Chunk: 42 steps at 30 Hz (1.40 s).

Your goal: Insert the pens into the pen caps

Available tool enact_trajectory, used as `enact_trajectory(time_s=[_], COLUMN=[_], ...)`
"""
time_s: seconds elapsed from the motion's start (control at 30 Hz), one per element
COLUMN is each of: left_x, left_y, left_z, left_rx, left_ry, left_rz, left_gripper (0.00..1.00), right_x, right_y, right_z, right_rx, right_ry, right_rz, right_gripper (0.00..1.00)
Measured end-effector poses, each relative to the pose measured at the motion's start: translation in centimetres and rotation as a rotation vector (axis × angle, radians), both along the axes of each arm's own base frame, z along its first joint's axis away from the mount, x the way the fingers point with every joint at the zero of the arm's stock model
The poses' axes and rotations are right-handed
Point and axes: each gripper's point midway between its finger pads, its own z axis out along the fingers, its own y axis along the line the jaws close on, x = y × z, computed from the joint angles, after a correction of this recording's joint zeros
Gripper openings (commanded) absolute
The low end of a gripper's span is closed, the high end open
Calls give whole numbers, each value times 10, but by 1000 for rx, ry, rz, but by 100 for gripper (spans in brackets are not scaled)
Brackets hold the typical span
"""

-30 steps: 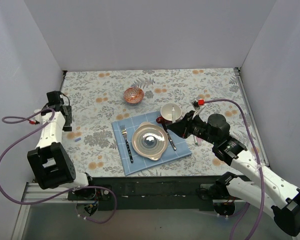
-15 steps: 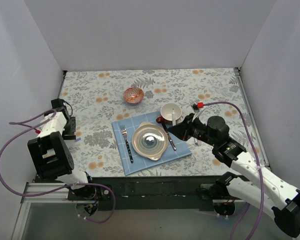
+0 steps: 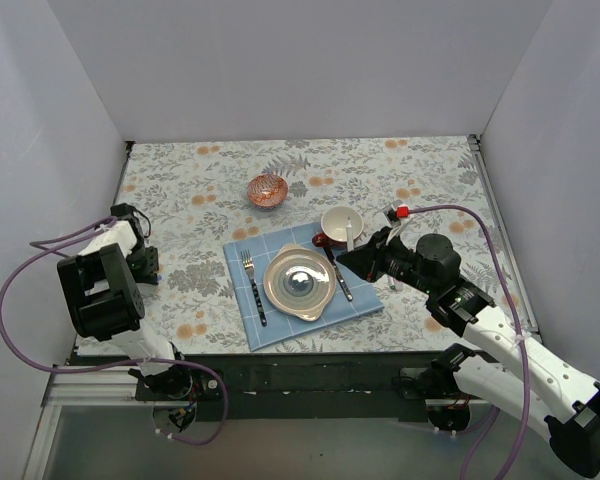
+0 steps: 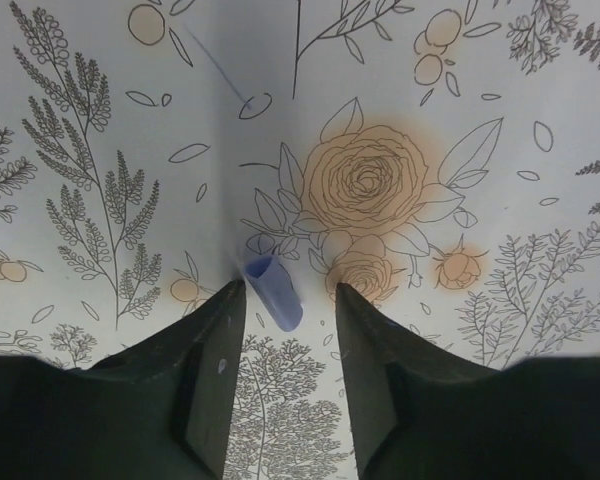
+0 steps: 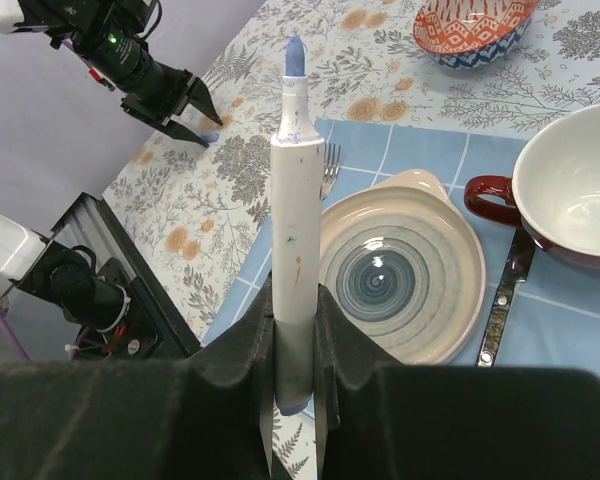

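Observation:
A short blue-purple pen cap (image 4: 274, 291) lies on the flowered tablecloth, open end toward the far side. My left gripper (image 4: 288, 292) is open and hangs just above it, with the cap between the fingertips and nearer the left finger. From above, the left gripper (image 3: 147, 270) is at the table's left edge. My right gripper (image 5: 297, 300) is shut on a white pen (image 5: 297, 210) with its purple tip (image 5: 294, 55) pointing away. It (image 3: 352, 262) holds the pen above the place setting, right of the plate. The other pens and caps are mostly hidden.
A blue napkin (image 3: 248, 325) holds a round plate (image 3: 300, 282), a fork (image 3: 253, 287) and a knife (image 3: 340, 277). A white cup with a red handle (image 3: 341, 223) stands behind the plate. An orange patterned bowl (image 3: 267, 189) sits further back. White walls enclose three sides.
My left arm has swung toward the near side and brought its open gripper down over the cap. My right arm has barely moved and still holds the pen.

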Motion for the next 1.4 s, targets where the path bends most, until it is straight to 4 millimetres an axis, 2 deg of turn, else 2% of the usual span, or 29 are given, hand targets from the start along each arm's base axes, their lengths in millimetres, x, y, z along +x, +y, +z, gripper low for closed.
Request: enact_trajectory(time_s=[0.13,0.17,0.23,0.27,0.53,0.63,0.8,0.9,1.03,1.07,1.17,1.3,1.4], left_x=[-4,-5,-7,-10,-9,-4,14,10,4,1,-3,7,15], left_y=[-1,0,0,0,-3,-9,-39,-54,-69,-73,-86,-95,-97], left_z=[-1,-1,-1,-1,0,1,3,1,0,0,2,14,29], left_rx=[-2,0,7,9,21,58,125,102,26,4,-48,-69,-42], left_ry=[15,16,15,19,17,16,47,75,-14,-35,-45,-72,-136], left_rz=[2,2,6,6,-8,-48,-193,-236,-237,-238,-261,-282,-297], left_gripper=[32,23,12,0,0,0,0,1,22,38,67,79,79], right_x=[1,1,2,2,2,2,2,2,1,1,-1,-1,-2], right_y=[-1,-1,-1,-2,-1,-1,-2,-2,-3,-3,-4,-5,-5], right_z=[0,0,0,0,0,0,0,-1,0,0,4,7,7], right_rx=[-4,-5,-6,-6,-7,-7,-6,-8,-9,-8,2,9,11], right_ry=[-8,-9,-11,-11,-12,-12,-11,-8,-8,-9,-19,-24,-22], right_rz=[-5,-6,-9,-10,-9,-9,-12,-13,-14,-14,-15,-15,-16], right_gripper=[1,1,1,1,1,1,1,1,1,1,1,1,1])
